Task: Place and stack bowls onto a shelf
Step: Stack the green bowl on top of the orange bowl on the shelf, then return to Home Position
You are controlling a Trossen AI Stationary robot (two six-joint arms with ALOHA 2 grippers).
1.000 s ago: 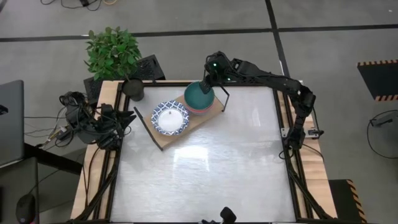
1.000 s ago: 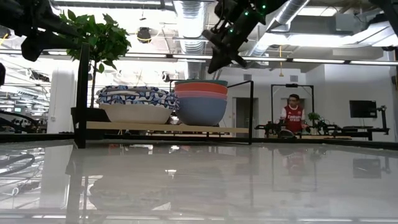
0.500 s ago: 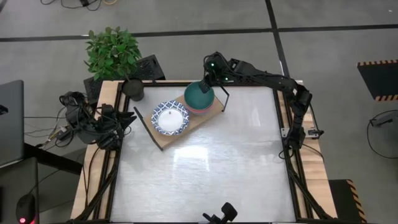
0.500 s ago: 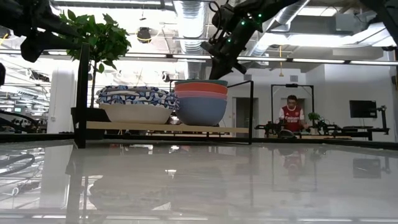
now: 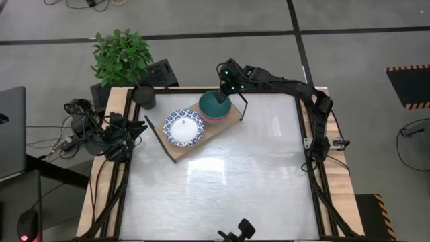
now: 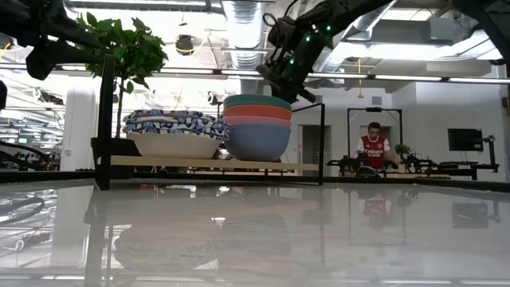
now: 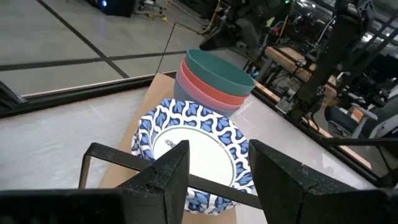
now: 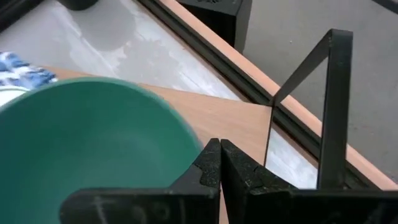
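Note:
The shelf (image 5: 176, 149) stands at the table's far side. On it sit a stack of blue-patterned bowls (image 5: 184, 128) and, to its right, a stack of plain bowls: blue (image 6: 256, 142) at the bottom, pink-red (image 6: 256, 114) above, and the teal bowl (image 5: 213, 104) on top. My right gripper (image 8: 219, 163) is shut at the teal bowl's far right rim, just above the stack (image 6: 280, 80). My left gripper (image 7: 214, 180) is open and empty at the table's left edge (image 5: 131, 129), facing the shelf. My right gripper's shut fingers come from above and the far right, slanting down. The outer side of one finger (image 8: 205, 163) stands against the teal bowl's rim (image 8: 191, 144) on its far right side. The bowl rests in the pink-red bowl below it. Nothing is between the fingers.
The shelf's black wire frame (image 8: 333, 106) rises right beside my right gripper. A potted plant (image 5: 122, 57) stands at the far left corner, with cables (image 5: 80, 121) along the left edge. A person (image 6: 374, 147) stands far off in the room behind.
My right gripper, shut throughout, has moved a little down and toward the table's left, closing on the teal bowl's rim. In the low view the teal bowl now shows taller above the pink-red bowl than before.

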